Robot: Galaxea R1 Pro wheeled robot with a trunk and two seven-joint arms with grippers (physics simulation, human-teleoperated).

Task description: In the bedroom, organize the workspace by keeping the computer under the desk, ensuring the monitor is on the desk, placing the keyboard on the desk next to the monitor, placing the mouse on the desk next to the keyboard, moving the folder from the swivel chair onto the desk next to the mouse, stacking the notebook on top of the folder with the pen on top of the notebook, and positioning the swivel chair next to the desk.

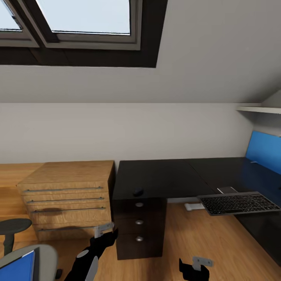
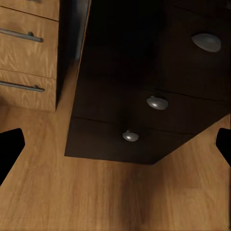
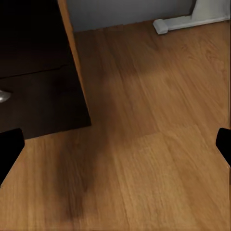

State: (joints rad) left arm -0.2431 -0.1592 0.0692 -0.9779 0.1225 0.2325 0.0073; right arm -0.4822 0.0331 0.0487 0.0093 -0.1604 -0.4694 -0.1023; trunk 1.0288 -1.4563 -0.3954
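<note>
A black L-shaped desk (image 1: 164,175) stands against the wall. The small dark mouse (image 1: 137,191) lies near its front edge. The keyboard (image 1: 238,203) rests on the right wing and overhangs the edge. A blue panel (image 1: 265,150), seemingly the monitor, stands at the far right. At the lower left is the swivel chair (image 1: 13,226) with the blue folder (image 1: 17,269) on its seat. My left gripper (image 1: 104,231) (image 2: 115,149) hangs open in front of the desk's drawer unit (image 2: 144,96). My right gripper (image 1: 195,265) (image 3: 115,149) is open above the wooden floor (image 3: 144,159).
A light wooden dresser (image 1: 66,199) stands left of the desk, with a narrow gap between them. A white object (image 1: 194,205) (image 3: 192,19) lies on the floor under the desk. A white shelf (image 1: 259,109) hangs at the upper right. A skylight sits above.
</note>
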